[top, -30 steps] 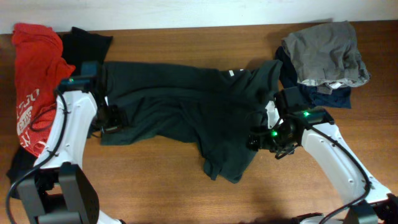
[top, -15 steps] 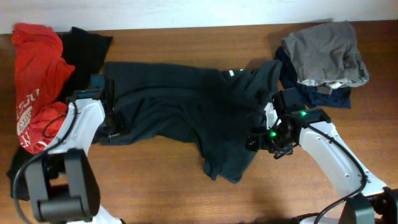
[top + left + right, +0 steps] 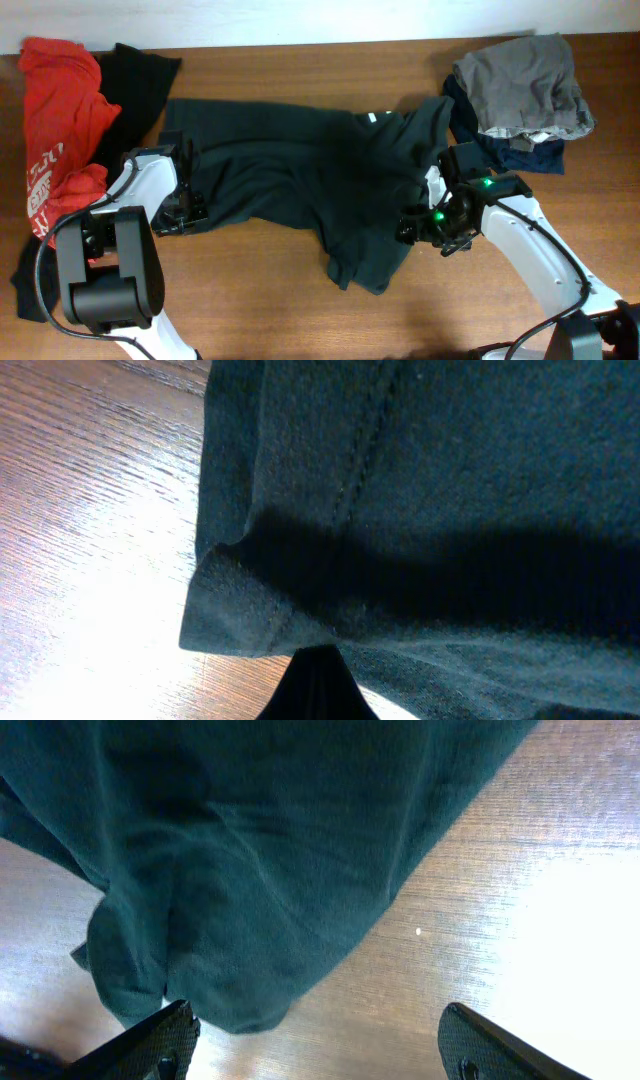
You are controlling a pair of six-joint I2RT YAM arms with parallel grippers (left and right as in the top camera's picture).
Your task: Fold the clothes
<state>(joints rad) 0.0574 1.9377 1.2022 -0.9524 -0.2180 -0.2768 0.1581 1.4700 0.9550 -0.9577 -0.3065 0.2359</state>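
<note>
The big dark soft cloth T-shirt [image 3: 300, 170] lies crumpled across the middle of the brown wooden table [image 3: 300, 320]. It looks light and floppy, so it will likely sag and bunch when lifted. The thick sewn hem [image 3: 260, 610] or a corner seems the best place to pinch.

The left claw [image 3: 185, 208] sits at the shirt's left edge, right by that hem. Only one dark finger [image 3: 315, 680] shows, and this claw is pinched shut.

The right claw [image 3: 422, 232] is at the shirt's right side. It is spread wide and holds nothing, and the shirt's lower flap lies just in front of it.
</note>
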